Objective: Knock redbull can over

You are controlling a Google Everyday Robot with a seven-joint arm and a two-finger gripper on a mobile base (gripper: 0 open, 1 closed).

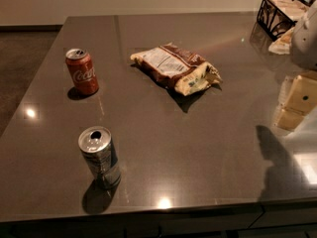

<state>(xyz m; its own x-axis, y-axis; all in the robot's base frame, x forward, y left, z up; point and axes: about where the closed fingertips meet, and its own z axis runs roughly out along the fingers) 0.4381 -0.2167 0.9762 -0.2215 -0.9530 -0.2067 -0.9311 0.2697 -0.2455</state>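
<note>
Camera view shows the redbull can (100,156) standing upright at the near left of the tabletop (198,143), while the claw (295,105) hovers well apart at the right edge, its opening impossible to tell.

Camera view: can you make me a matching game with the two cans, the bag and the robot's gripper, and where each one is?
Things:
1. redbull can
2. Coca-Cola can
3. snack bag
4. gripper

Places:
A. far right edge of the view
B. front left, standing up
C. middle, lying flat
D. back left, standing up

Pairs: 1-B, 2-D, 3-C, 4-A
</note>
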